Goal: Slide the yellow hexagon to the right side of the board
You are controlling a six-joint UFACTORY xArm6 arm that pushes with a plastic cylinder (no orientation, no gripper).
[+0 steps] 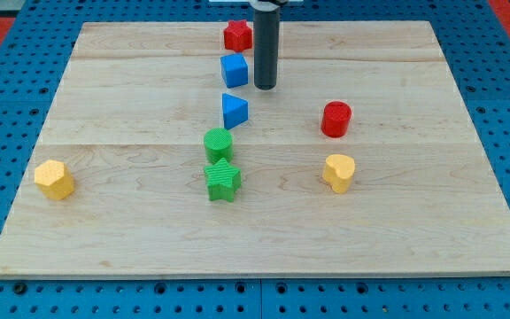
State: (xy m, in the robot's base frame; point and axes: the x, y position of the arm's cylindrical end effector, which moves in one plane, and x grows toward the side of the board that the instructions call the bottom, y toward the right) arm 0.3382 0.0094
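Hanging straight down from the top edge of the frame, the dark rod stands upright over the upper middle of the wooden board (432,133). My tip (266,88) rests just to the right of the blue cube (234,70), close beside it, though I cannot tell whether they touch; it clamps nothing, being a plain rod. The red star (237,35) sits above and left of the tip, near the board's top edge. Below the cube lies the blue triangle (234,111), then the green cylinder (219,143) and the green star (223,180), these two nearly touching. The yellow hexagon (55,179) lies far off at the lower left of the frame, near the board's left edge, well apart from my tip. At centre right sit the red cylinder (336,119) and, below it, the yellow heart (338,172).
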